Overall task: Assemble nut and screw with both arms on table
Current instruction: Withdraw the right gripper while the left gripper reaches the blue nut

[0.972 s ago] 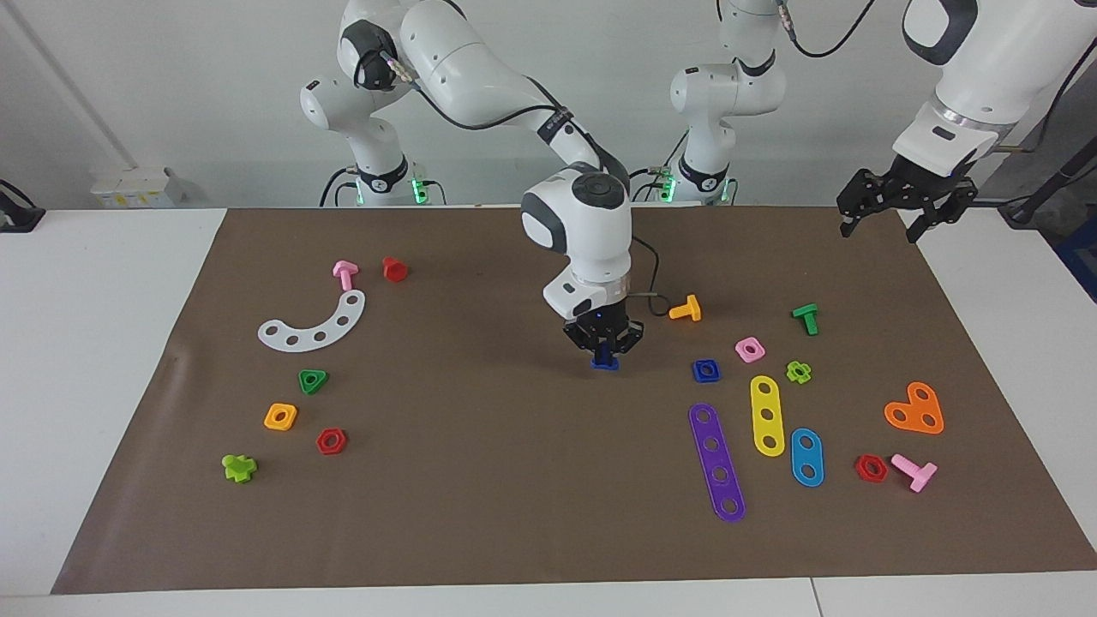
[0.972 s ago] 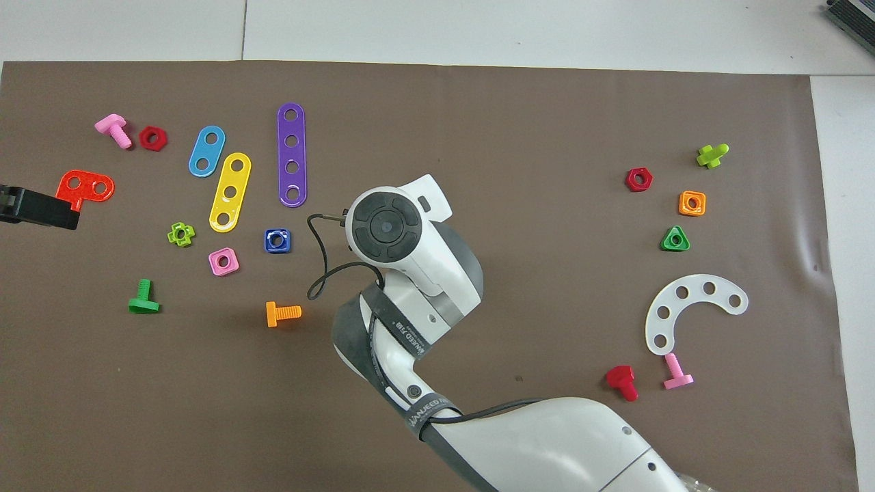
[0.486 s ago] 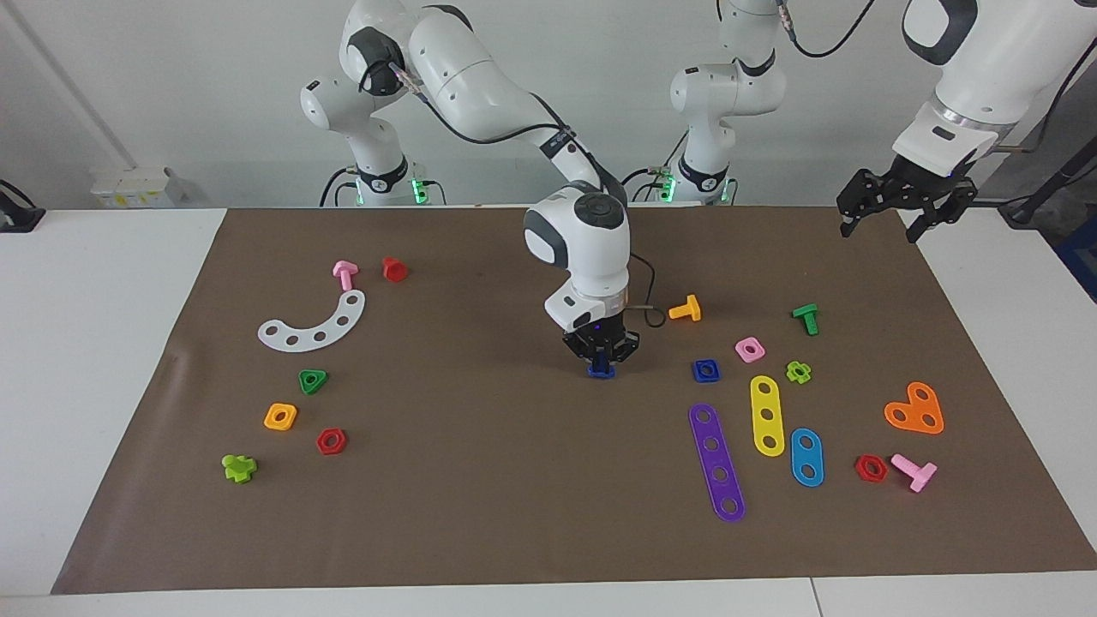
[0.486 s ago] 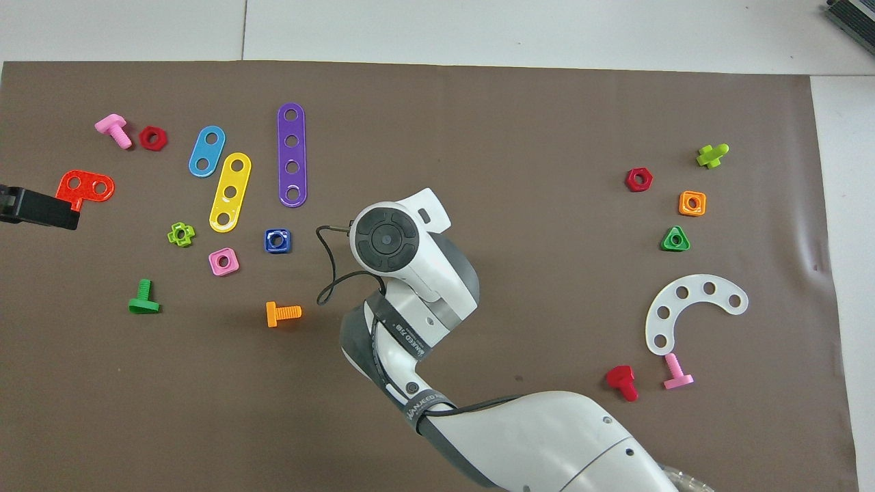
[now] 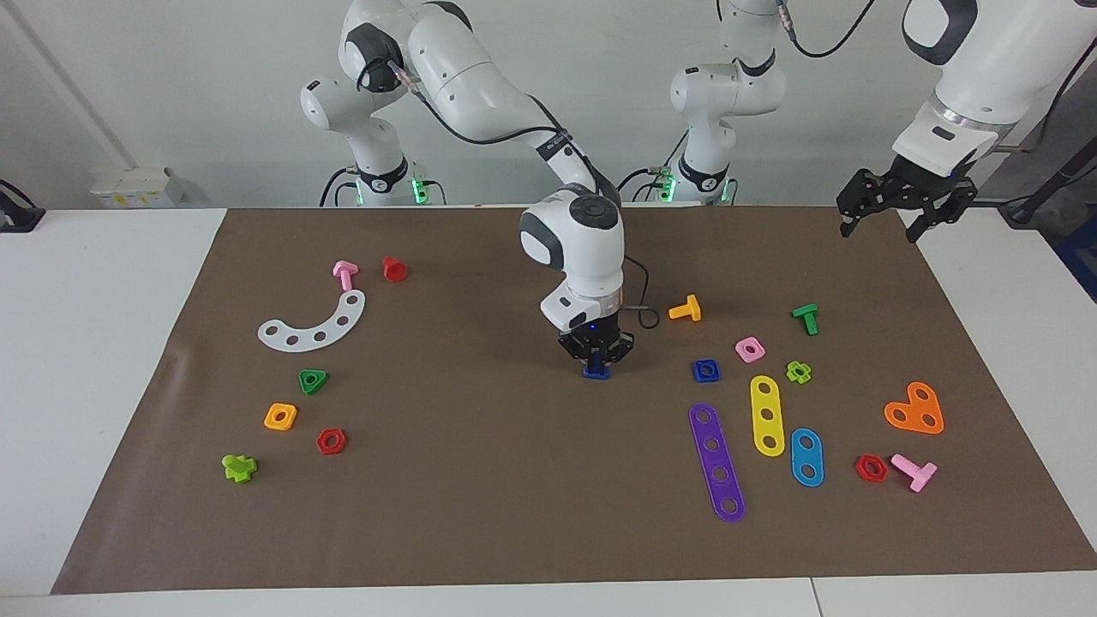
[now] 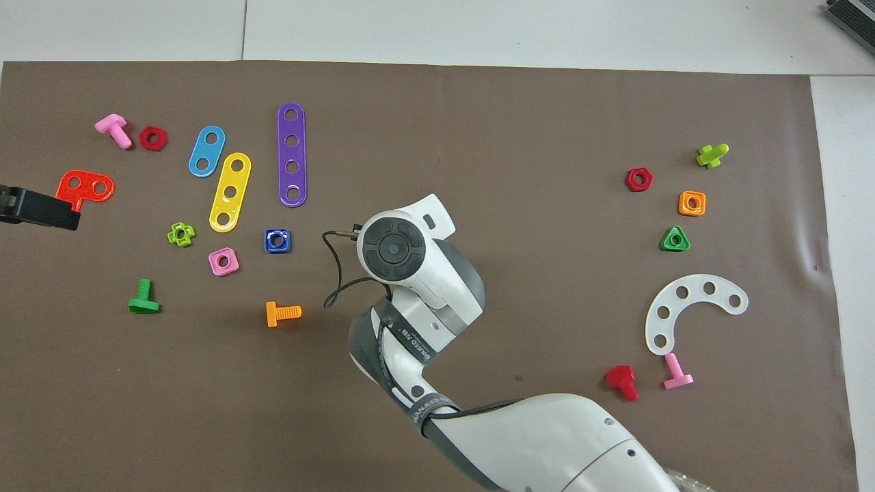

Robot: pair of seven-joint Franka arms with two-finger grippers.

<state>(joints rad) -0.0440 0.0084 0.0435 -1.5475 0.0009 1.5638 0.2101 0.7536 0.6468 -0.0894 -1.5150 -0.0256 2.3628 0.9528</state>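
Screw (image 5: pixel 596 371) between right jaws on mat, facing view only; overhead arm hides it.

You've got a brown mat (image 5: pixel 480 480) on the white table (image 5: pixel 94 360). The screw (image 5: pixel 596 371) and nut (image 5: pixel 705 370) are both dark blue. The arms (image 5: pixel 480 81) are white with black cables, and each gripper is black.

We see right arm's white wrist housing (image 6: pixel 400 249) over middle of brown mat (image 6: pixel 519 123), covering its end effector. Small dark blue square plastic nut (image 6: pixel 277 240) beside pink square nut (image 6: pixel 223 262). Left end effector (image 6: pixel 37 208) at view edge, by red plate (image 6: pixel 83 188).
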